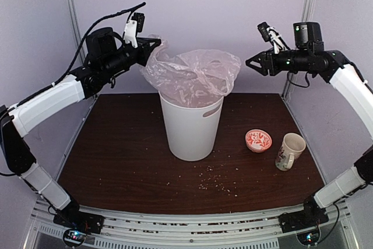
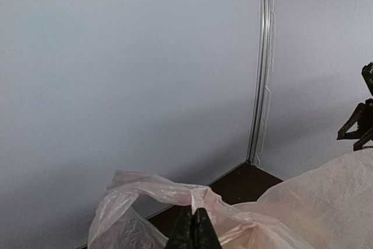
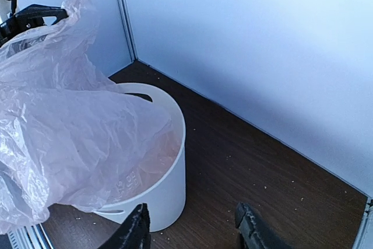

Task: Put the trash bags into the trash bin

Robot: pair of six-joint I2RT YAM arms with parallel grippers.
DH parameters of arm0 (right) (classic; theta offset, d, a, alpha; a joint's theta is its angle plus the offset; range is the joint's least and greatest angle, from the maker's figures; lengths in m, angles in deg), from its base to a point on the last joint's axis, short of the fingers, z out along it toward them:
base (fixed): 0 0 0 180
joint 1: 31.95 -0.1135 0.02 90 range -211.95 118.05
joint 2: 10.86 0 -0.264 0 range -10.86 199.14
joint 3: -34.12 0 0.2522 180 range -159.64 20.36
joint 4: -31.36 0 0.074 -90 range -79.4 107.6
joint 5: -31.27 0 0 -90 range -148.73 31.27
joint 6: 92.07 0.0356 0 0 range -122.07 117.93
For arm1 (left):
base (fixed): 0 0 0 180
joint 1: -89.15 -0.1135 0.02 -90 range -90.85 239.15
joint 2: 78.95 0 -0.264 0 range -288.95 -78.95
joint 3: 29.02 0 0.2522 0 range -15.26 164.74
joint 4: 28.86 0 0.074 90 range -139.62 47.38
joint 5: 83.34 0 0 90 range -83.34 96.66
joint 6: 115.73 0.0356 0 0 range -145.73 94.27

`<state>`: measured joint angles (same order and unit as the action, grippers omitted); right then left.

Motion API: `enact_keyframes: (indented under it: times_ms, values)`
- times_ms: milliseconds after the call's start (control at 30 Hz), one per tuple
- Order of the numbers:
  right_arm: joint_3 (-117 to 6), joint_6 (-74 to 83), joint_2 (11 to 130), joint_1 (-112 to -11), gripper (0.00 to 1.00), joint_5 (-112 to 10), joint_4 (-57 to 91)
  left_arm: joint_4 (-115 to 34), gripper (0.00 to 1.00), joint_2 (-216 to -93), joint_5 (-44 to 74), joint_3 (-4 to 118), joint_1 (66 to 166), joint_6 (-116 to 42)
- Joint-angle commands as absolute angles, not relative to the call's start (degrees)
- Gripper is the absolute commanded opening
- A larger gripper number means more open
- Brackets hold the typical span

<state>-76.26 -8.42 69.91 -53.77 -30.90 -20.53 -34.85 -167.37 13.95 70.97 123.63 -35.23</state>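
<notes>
Top view: a thin, crinkly, translucent pale-pink plastic bag [image 1: 192, 74] billows out of the tall white tapered round plastic bin [image 1: 191, 126], with one corner pinched by the left gripper [image 1: 156, 43]. Left wrist: jaws clamped tight on wrinkled film. Right wrist: the right gripper [image 3: 192, 218] is spread and empty, clear of the bag; faint bag print unreadable.

A small red-and-white patterned bowl [image 1: 258, 140] sits on the dark brown table [image 1: 116, 155]. 1 floral mug [image 1: 289, 151] stands just beside it, to the right. Pale crumbs [image 1: 218, 186] lie scattered toward the near edge. Plain grey walls [image 1: 204, 4] enclose the back.
</notes>
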Motion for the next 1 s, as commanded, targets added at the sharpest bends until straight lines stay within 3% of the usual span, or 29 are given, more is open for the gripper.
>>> enact_keyframes:
  times_ms: [0, 200, 433, 633, 967]
  values:
    - [-71.73, -13.58, 64.39, -52.87, 0.47, -23.29, -19.19, -27.49, 0.0, -169.88, 14.67, 71.74, 123.41, -40.18]
    - [-69.31, -27.27, 56.74, -62.71, 0.42, -24.85, -24.06, -21.39, 0.0, -178.44, 15.67, 77.6, 124.0, -45.99]
    - [-69.48, -32.83, 53.86, -71.13, 0.41, -29.65, -26.54, -19.51, 0.0, -188.74, 16.42, 84.26, 128.86, -47.4]
    - [-69.25, -32.11, 56.96, -75.91, 0.56, -36.29, -24.57, -20.81, 0.0, -192.01, 14.8, 87.03, 131.98, -46.46]
    - [-70.83, -27.89, 65.05, -83.54, 0.6, -49.22, -20.59, -24.07, 0.0, -200.63, 18.03, 99.16, 134.42, -49.09]
